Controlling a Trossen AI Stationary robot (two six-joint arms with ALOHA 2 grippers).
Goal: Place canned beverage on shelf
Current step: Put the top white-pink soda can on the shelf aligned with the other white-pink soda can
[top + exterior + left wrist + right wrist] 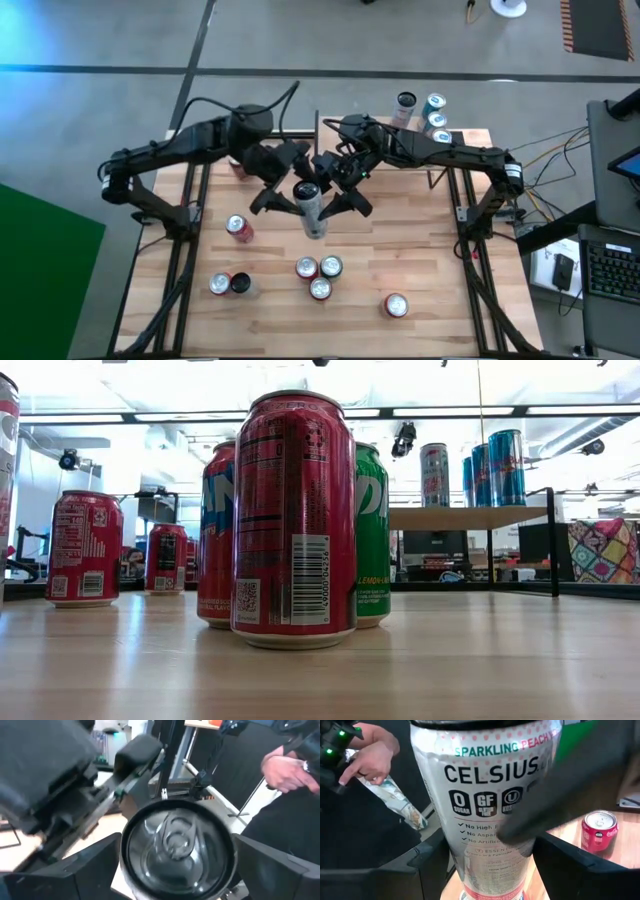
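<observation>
A tall white Celsius can [312, 208] is held above the middle of the table between both grippers. My left gripper [283, 197] comes from the left and my right gripper [342, 200] from the right. The left wrist view looks onto the can's top [176, 845]. The right wrist view shows its printed side [490, 820]. The shelf [468, 517], a light-wood board on black uprights, stands at the far right [470, 135] and carries several cans [507, 468]. My left gripper has the can's upper part, just below the top rim [125, 870], between its two fingers [95, 870], one on each side. The can is lifted clear of the table. One left finger shows as a dark bar across the can [560, 785]. My right gripper has the can's body [470, 870] between its two fingers [427, 867], which lie across it, one on each side. The can stands upright in this hold, its label readable, clear of the tabletop.
Several cans stand on the tabletop: a red one [238, 228] at the left, a pair [229, 284] near the front left, a cluster of three [319, 274] in the middle front, and one [396, 305] at the front right. A person's hand [370, 757] shows beyond the table.
</observation>
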